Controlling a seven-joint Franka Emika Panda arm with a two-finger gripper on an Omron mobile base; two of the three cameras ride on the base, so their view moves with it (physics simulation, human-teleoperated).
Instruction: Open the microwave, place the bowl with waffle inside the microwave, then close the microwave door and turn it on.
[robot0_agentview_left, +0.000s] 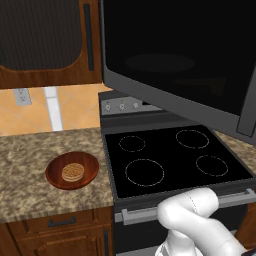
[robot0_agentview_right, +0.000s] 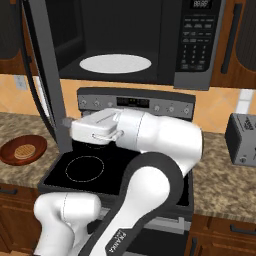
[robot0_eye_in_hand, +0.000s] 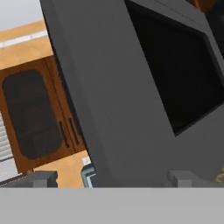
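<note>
While microwave door (robot0_agentview_right: 47, 75) hangs open | bowl (robot0_agentview_left: 72, 170) holds waffle (robot0_agentview_left: 73, 171)

Black glass-top stove (robot0_agentview_left: 175, 157), granite counter (robot0_agentview_left: 30, 170), grey toaster (robot0_agentview_right: 241, 139) on counter at right, wooden cabinets (robot0_agentview_left: 47, 42), wall outlet (robot0_agentview_left: 22, 96)

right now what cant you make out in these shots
- Fingers: open, but only partly seen. In the right base view the hand sits against the microwave door; in the hand view only tip stubs clear the bottom band.
- Keypad labels on the microwave: too small, right base view.
- Toaster: cut by the right edge.
- Stove front: hidden by the arm, left base view.
</note>
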